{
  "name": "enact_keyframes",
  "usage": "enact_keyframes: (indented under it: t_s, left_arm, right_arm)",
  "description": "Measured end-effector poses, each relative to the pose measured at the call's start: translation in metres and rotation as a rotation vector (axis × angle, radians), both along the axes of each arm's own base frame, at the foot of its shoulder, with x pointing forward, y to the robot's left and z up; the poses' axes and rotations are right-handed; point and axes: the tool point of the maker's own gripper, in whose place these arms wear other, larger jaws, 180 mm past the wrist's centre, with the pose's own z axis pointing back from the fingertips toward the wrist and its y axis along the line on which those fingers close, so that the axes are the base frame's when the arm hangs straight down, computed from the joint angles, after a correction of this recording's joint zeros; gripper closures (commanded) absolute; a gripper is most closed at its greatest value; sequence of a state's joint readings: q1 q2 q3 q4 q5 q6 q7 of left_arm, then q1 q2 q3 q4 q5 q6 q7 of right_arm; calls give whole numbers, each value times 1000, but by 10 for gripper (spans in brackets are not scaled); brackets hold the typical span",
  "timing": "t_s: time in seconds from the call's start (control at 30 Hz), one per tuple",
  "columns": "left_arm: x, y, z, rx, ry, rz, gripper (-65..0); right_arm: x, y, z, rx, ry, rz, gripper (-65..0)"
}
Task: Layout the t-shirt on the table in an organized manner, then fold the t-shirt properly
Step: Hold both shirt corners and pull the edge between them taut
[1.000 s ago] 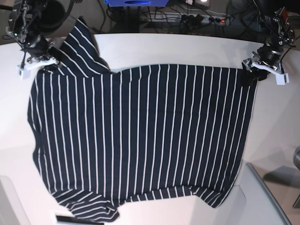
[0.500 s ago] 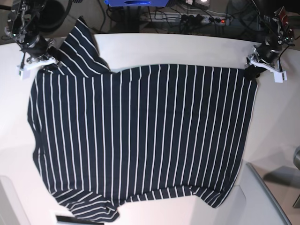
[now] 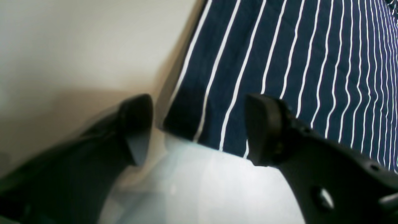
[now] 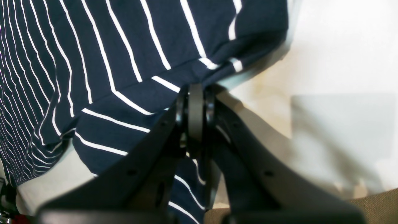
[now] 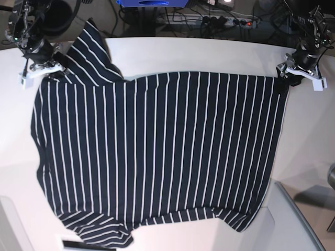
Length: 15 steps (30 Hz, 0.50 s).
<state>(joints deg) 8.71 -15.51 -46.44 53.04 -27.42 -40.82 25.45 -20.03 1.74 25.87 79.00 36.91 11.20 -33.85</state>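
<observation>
The dark navy t-shirt (image 5: 157,151) with thin white stripes lies spread flat on the white table (image 5: 209,52), with one sleeve pointing up at the far left. My left gripper (image 5: 289,77) is at the shirt's far right corner. In the left wrist view it (image 3: 199,124) is open, and the shirt's corner (image 3: 295,46) lies on the table between and beyond its fingers. My right gripper (image 5: 55,70) is at the shirt's far left shoulder. In the right wrist view it (image 4: 196,102) is shut on a bunched edge of the shirt (image 4: 93,46).
A power strip (image 5: 230,21) and cables lie beyond the table's curved far edge. A grey panel (image 5: 293,219) stands at the near right corner. A small black strip (image 5: 84,244) lies at the near edge by the shirt's lower sleeve.
My left gripper has drawn back slightly up and to the right from the shirt's far right corner, which stays flat. The right gripper and the shirt have not moved.
</observation>
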Motion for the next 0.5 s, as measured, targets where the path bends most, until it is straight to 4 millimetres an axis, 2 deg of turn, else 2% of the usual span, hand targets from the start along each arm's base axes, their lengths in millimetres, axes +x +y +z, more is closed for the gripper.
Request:
enact_keyframes:
  t_s: [0.17,0.33,0.5]
  left_arm:
    - [14,3,-1,-37,-42,44,-466]
    - [14,4,-1,-34,-34,35,-466]
    - [23,-1,-1,-36,-35,23,-464]
  right_arm:
    - [0,0,0,1,1,0,-8]
    - [-1,-3,0,-3,6,8,-8]
    - [-1,-5,1,-7,10,15,-8]
